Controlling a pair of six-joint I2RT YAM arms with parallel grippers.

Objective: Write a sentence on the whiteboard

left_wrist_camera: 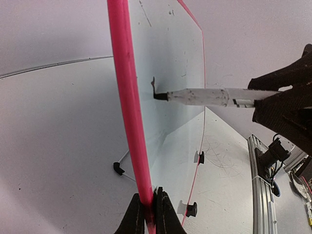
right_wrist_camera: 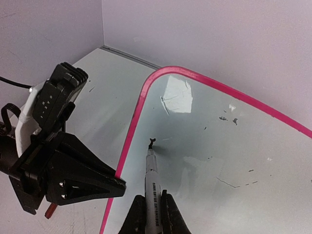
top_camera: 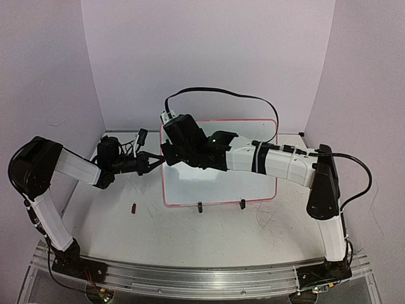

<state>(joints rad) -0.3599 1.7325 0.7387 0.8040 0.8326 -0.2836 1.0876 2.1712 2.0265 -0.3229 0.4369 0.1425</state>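
The whiteboard (top_camera: 221, 187), glossy white with a red-pink frame, stands tilted on two black clip feet. My left gripper (top_camera: 157, 162) is shut on its left frame edge (left_wrist_camera: 127, 97), one finger on each side (left_wrist_camera: 150, 199). My right gripper (top_camera: 172, 151) is shut on a white marker (right_wrist_camera: 152, 180), which also shows in the left wrist view (left_wrist_camera: 204, 96). The marker's black tip touches the board near its upper left corner, at a short black stroke (right_wrist_camera: 152, 142). No words of the sentence show on the board (right_wrist_camera: 229, 161), only small specks and faint marks.
A small dark red cap (top_camera: 134, 207) lies on the tabletop left of the board's clip feet (top_camera: 200, 206). Faint grey scribbles (top_camera: 272, 218) mark the table at the front right. Purple-white walls close in the back and sides. A metal rail (top_camera: 202, 278) runs along the near edge.
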